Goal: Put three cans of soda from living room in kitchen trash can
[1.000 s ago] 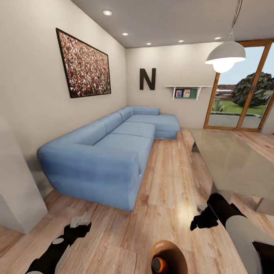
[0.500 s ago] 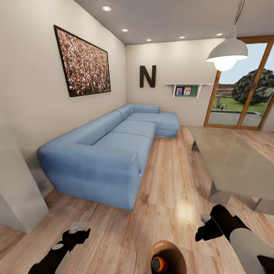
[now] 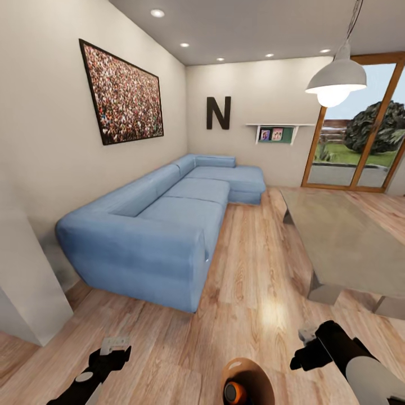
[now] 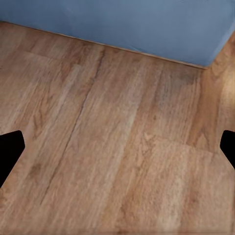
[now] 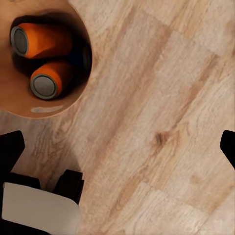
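Observation:
The tash can (image 3: 247,368), a round brown bin, stands on the wood floor at the bottom centre of the head view, between my arms. An orange can of soda (image 3: 236,392) lies inside it. The right wrist view looks down into the tash can (image 5: 73,100), where two orange cans of soda (image 5: 46,41) (image 5: 54,81) lie side by side. My left gripper (image 3: 115,350) hangs open over bare floor, and my right gripper (image 3: 306,351) is open beside the bin with nothing between its fingers. This is the living room; the kitchen is out of view.
A light blue corner sofa (image 3: 163,225) runs along the left wall, and its base (image 4: 122,24) shows in the left wrist view. A grey low table (image 3: 343,242) stands to the right. A strip of wood floor (image 3: 253,253) runs between them toward glass doors (image 3: 360,135).
Both arms have dropped lower in the head view and drawn back toward my body. The room and the bin stay nearly where they were.

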